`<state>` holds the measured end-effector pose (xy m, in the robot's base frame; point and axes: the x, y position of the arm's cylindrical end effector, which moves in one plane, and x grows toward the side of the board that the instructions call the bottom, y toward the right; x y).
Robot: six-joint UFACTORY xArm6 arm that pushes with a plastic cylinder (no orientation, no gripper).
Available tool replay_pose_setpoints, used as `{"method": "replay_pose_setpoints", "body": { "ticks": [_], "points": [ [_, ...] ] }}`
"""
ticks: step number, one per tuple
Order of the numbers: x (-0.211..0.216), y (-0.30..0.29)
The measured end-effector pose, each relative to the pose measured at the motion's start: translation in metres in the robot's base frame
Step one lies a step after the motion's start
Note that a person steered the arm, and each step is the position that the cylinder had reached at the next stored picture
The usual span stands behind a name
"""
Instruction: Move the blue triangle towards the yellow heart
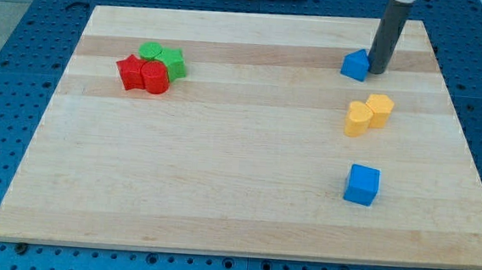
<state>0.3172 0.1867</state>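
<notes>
The blue triangle (355, 66) lies near the view's top right on the wooden board (223, 151). My tip (376, 71) stands right against the triangle's right side, touching it or nearly so. The yellow heart (359, 119) lies below the triangle, towards the view's bottom, with a short gap between them. A second yellow block (380, 110), hexagon-like, touches the heart on its right.
A blue cube (362, 184) lies further down on the right. At the view's upper left, two red blocks (142, 74) and two green blocks (163, 59) sit packed in one cluster. The board's right edge is close to my tip.
</notes>
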Motion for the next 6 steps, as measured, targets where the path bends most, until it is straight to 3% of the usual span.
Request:
{"method": "replay_pose_setpoints", "body": {
  "ticks": [1,2,5,6],
  "points": [
    [-0.026,-0.002],
    [-0.026,-0.032],
    [0.019,-0.037],
    [0.01,-0.043]
  ]
}}
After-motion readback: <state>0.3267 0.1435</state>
